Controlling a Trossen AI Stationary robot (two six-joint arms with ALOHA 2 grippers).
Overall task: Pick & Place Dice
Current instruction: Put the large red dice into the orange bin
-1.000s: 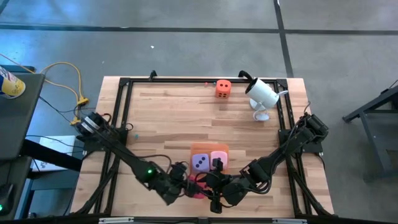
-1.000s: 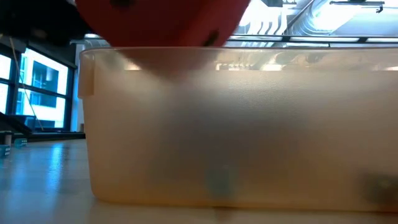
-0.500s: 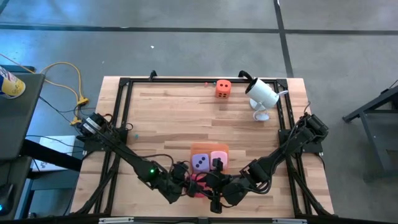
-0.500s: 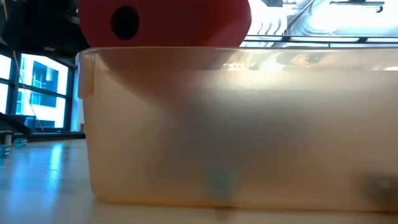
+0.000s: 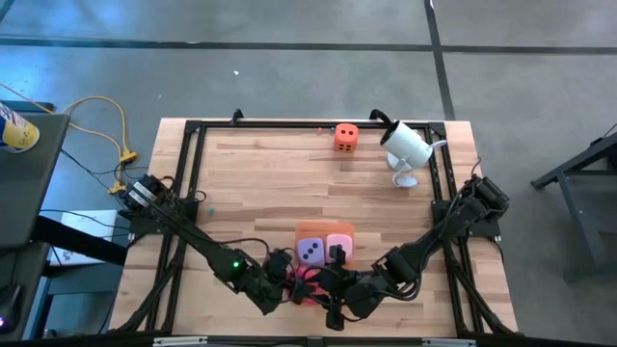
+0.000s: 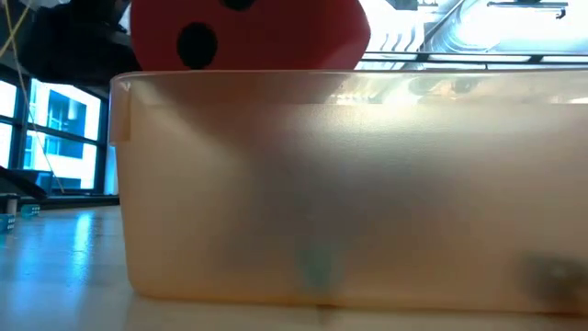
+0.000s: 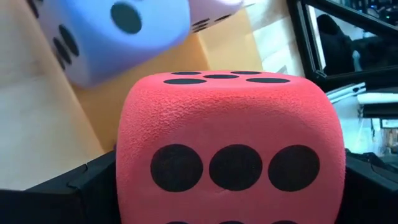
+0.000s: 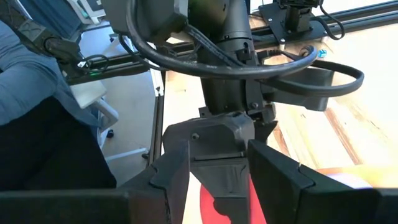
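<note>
The left gripper (image 5: 286,281) is letting go of the soft red cube die (image 7: 230,149) at the near edge, just above the translucent orange bin (image 5: 310,232). The right gripper (image 5: 333,281) is partly open, holding nothing

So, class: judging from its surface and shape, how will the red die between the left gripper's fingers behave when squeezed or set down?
The red die looks foamy and matte, so probably light, squashy and grippy. Its flat faces suggest it would sit, not roll.
</note>
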